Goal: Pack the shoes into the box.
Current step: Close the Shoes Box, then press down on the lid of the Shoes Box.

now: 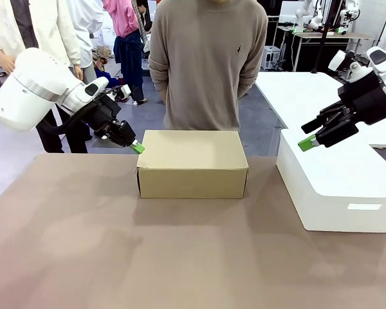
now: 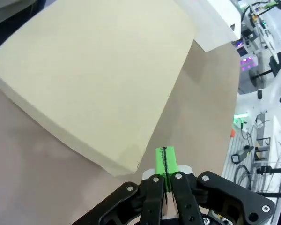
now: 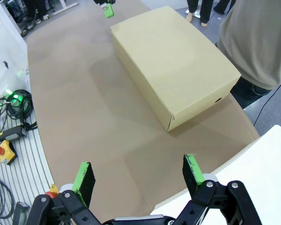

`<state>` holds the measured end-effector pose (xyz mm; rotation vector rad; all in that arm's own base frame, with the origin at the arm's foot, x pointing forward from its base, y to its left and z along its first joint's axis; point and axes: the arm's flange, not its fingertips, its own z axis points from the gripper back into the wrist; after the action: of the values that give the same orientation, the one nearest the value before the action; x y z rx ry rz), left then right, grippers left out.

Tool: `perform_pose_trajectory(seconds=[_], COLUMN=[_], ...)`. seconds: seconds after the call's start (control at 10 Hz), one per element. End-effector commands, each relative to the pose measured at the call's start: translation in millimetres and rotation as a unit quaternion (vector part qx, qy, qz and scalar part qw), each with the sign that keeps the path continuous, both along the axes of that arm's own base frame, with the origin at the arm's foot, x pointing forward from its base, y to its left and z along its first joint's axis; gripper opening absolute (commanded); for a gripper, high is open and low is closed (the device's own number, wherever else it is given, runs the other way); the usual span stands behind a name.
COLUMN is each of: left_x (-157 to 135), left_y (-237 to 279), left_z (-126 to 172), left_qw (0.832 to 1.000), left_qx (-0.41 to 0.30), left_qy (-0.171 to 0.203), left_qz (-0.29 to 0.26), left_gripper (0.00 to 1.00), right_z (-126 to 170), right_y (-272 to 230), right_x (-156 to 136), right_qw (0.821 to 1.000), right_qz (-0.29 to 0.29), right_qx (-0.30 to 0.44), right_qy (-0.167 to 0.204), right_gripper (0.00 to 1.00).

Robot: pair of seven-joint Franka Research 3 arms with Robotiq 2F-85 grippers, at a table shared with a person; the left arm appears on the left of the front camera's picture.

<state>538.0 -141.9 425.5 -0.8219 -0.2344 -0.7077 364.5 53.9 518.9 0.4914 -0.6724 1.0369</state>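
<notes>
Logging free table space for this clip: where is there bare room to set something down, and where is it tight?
Free: the wide brown table in front of the closed cardboard box, and the stretch to its left. Tight: the gap between the box and the white plastic box, and the box's near left corner, where the shut left gripper hovers.

A tan cardboard shoebox (image 1: 192, 164) sits with its lid down at the far middle of the brown table (image 1: 116, 257), just in front of a person in a beige sweater (image 1: 207, 58) who stands at the far edge. The left gripper (image 1: 137, 147), its green pads pressed together, hangs at the box's near left corner, while the right gripper (image 1: 307, 144), jaws apart, hovers above the left end of a large white plastic box (image 1: 338, 187) standing on the table's right side.
</notes>
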Motion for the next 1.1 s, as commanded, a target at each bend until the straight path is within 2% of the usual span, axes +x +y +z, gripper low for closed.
perform_pose_trajectory(seconds=[0.0,0.9,1.0], left_x=[-0.6,-0.6,1.7], left_y=[-0.8,-0.8,-0.4], left_z=[-0.1,-0.1,1.2], left_qw=[1.0,1.0,1.0], left_qx=[-0.015,-0.015,-0.005], left_qy=[-0.02,-0.02,-0.008], left_qz=[0.006,0.006,0.005], left_gripper=[0.0,0.0,0.0], right_z=[-2.1,-2.1,-2.1], right_y=[0.7,0.7,0.7], right_x=[2.9,2.9,2.9], right_qw=[1.0,1.0,1.0], right_qz=[0.01,0.01,0.01], right_qx=[0.018,0.018,0.018], right_qy=[-0.012,-0.012,-0.012], right_gripper=[1.0,1.0,1.0])
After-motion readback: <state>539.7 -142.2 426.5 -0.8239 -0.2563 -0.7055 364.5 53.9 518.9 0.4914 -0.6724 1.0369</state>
